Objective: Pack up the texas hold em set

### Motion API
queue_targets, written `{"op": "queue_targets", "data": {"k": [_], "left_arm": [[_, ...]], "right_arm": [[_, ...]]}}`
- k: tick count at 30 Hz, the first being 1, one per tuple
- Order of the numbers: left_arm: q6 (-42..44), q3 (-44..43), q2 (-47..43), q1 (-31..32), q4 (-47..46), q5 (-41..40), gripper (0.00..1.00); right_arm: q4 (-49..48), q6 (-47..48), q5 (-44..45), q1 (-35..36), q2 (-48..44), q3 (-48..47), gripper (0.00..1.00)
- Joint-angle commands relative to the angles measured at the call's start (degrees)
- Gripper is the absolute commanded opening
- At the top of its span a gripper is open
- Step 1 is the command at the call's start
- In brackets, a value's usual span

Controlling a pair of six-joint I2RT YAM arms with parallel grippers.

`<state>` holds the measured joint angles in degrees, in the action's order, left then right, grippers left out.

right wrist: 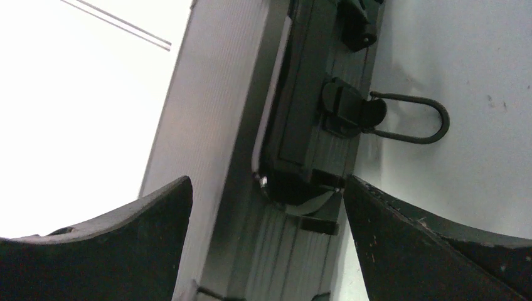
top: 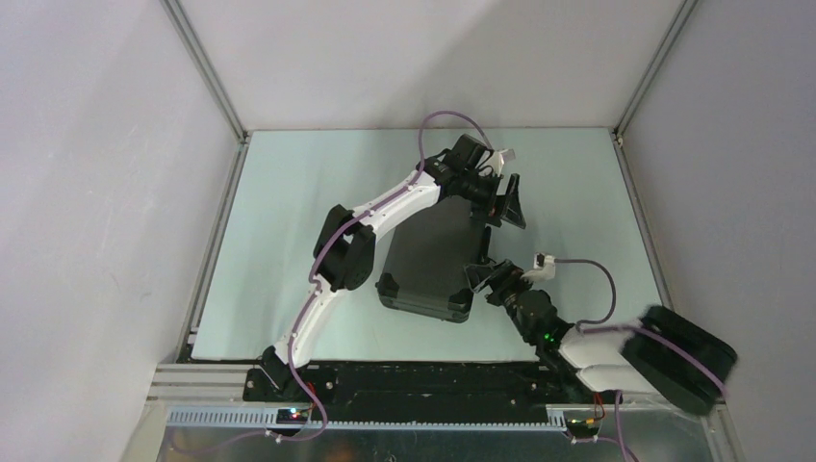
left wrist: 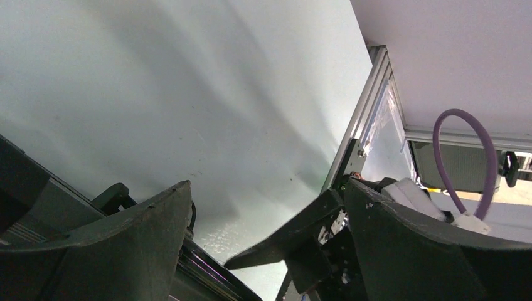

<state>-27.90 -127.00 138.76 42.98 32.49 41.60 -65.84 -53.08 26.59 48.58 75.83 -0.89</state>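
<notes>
- Top external: I see the dark grey briefcase [top: 428, 255] lying shut in the middle of the tabletop [top: 289, 212]. The left gripper [top: 507, 207] is at its far right corner and the right gripper [top: 484, 276] by its right edge.
- Left wrist: my left gripper [left wrist: 266, 188] is spread wide and holds nothing, with bare tabletop between its fingers.
- Right wrist: my right gripper [right wrist: 266, 182] is spread wide and empty over the briefcase's handle side, near a latch [right wrist: 348, 110]. I can't tell whether it touches.

1. The left arm [top: 390, 204] and the right arm [top: 592, 354] have white shells with black joint housings.
2. A purple cable [top: 447, 115] loops just behind each wrist.
3. The fingers [right wrist: 119, 248] are dark, broad, curved.
</notes>
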Motion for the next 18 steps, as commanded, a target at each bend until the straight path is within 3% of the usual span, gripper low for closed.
{"op": "queue_targets", "data": {"k": [1,2,4,8,14,18], "left_arm": [[2.44,0.26,0.14,-0.78,7.01,-4.75,0.98],[2.48,0.22,0.16,-0.74,7.00,-4.75,0.98],[2.45,0.15,0.18,-0.74,7.03,-4.74,0.98],[2.48,0.20,0.09,-0.80,7.03,-4.74,0.98],[2.48,0.36,0.02,-0.87,7.12,-4.73,0.98],[2.39,0.24,0.16,-0.83,7.11,-4.80,0.98]], "right_arm": [[25.37,-6.47,5.59,1.91,-20.45,6.72,0.93],[36.54,-6.62,6.95,2.07,-24.02,4.59,0.93],[48.81,-7.13,11.49,2.40,-33.78,2.75,0.94],[65.21,-11.23,10.41,-2.67,-48.57,2.31,0.93],[75.58,-15.31,2.05,-14.30,-53.49,0.41,0.86],[72.33,-12.49,-10.79,-25.35,-44.67,-2.32,0.75]]}}
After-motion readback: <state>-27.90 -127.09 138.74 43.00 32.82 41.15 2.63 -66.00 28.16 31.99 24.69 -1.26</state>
